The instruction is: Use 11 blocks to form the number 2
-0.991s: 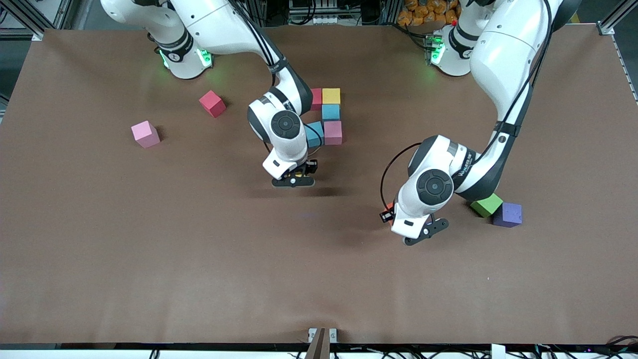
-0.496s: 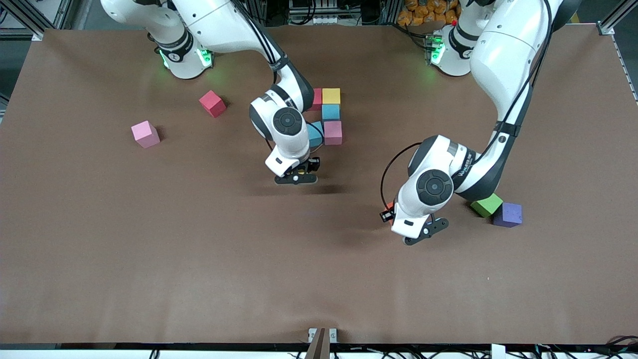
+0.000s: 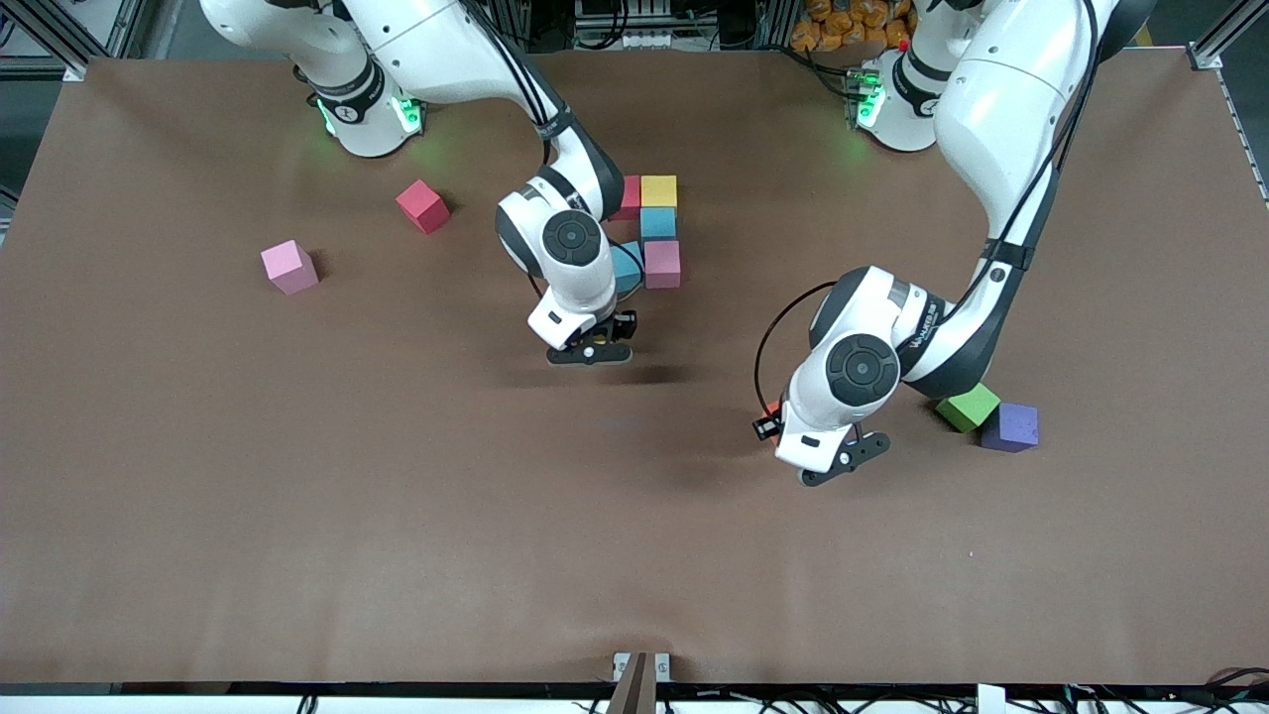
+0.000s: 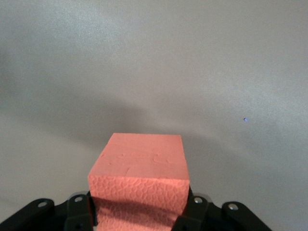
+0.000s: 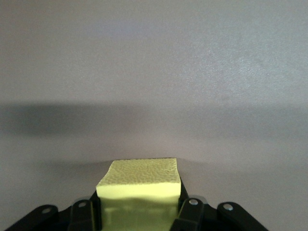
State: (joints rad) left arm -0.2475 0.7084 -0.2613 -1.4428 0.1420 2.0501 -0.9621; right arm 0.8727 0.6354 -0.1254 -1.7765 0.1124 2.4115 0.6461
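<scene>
Here, bare brown table (image 3: 347,516) runs wide on every side nearer the front camera, all the way to its edge.

Right gripper (image 3: 589,354) pinches a yellow block (image 5: 139,185), up over bare table just by the started number 2 (image 3: 649,233). That cluster shows a second yellow cube (image 3: 658,190), a crimson one (image 3: 630,195) beside it, a blue cube (image 3: 657,222), a pink cube (image 3: 662,263) and another blue (image 3: 627,266); the right arm hides part of it, so the count is unsure.

Left gripper (image 3: 831,466) is clamped on an orange block (image 4: 139,180), over open table toward the left arm's end. A green cube (image 3: 968,407) and a purple cube (image 3: 1010,426) touch each other near that arm's elbow.

Loose toward the right arm's end: a red cube (image 3: 422,205) and a pink one (image 3: 288,267), well apart, with open room around both.

Nothing lies between the two grippers.
</scene>
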